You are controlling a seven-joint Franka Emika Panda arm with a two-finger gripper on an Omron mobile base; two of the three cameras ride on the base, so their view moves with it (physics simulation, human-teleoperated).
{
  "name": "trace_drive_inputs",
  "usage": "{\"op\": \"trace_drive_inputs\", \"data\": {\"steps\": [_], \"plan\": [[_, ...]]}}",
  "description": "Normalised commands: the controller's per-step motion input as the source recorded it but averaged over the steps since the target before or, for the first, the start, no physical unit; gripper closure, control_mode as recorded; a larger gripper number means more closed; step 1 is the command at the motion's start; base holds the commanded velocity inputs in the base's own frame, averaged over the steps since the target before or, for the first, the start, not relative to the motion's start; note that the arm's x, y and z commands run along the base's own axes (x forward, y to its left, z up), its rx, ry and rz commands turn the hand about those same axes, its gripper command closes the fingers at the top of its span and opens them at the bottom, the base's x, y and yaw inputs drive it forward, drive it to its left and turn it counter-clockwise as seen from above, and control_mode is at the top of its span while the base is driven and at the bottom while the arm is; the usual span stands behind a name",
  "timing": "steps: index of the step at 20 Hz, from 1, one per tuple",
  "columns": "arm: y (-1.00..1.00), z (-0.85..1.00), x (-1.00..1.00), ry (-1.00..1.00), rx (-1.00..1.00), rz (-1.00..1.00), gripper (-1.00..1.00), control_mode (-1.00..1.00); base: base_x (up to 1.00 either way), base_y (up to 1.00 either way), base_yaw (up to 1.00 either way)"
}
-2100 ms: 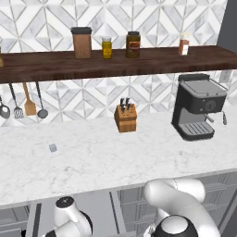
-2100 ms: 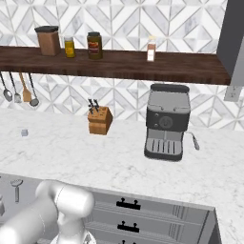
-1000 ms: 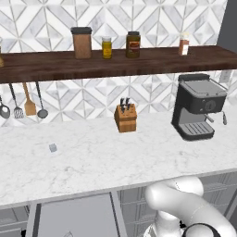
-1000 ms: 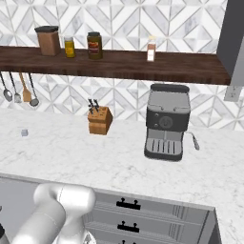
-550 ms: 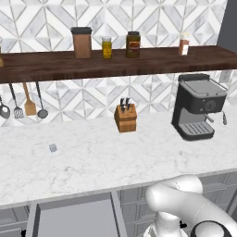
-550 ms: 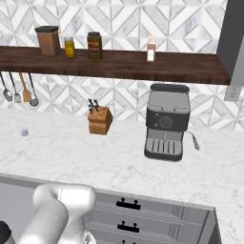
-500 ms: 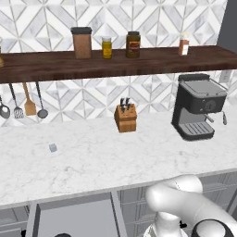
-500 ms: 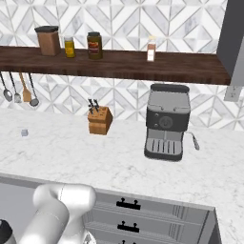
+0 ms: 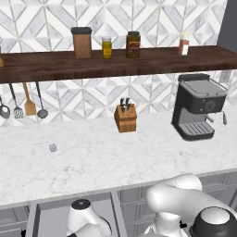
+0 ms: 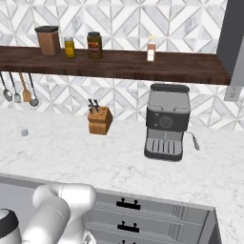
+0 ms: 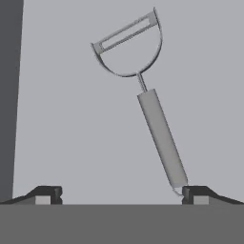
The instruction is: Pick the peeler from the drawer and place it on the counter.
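My jaws stand wide apart, the gripper [image 11: 122, 193] with nothing between its tips, looking down at the peeler [image 11: 143, 90] lying flat on the grey floor of the drawer [image 11: 62, 119]. The end of its handle sits just beside one fingertip rather than between the two, and the looped head points away up the hand view. In the last second the arm has come up over the open drawer: in the left base view the wrist now hangs over it, where a moment ago that floor was bare. So I judge this the approach to the grasp. The counter [image 9: 115, 157] above waits, with the knife block [image 9: 126, 118] and coffee machine [image 9: 199, 111] at the back.
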Motion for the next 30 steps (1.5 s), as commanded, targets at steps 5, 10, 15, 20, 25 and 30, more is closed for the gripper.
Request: {"op": "trace_drive_inputs", "data": {"steps": [5, 10, 15, 20, 25, 30], "plan": [[0.05, -0.11, 0.33, -0.12, -0.02, 0.11, -1.0, -1.0, 0.0, 0.0, 0.0], [0.05, -0.33, 0.0, -0.14, -0.07, 0.11, -1.0, -1.0, 0.0, 0.0, 0.0], [-0.1, -0.08, 0.0, -0.04, 0.0, 0.06, -1.0, -1.0, 0.0, 0.0, 0.0], [-0.19, -0.18, 0.0, 0.0, 0.01, 0.05, -1.0, -1.0, 0.0, 0.0, 0.0], [-0.07, -0.29, 0.0, 0.0, 0.01, 0.03, -1.0, -1.0, 0.0, 0.0, 0.0], [0.0, -0.27, 0.0, 0.0, 0.0, 0.0, 1.0, -1.0, 0.0, 0.0, 0.0]]}}
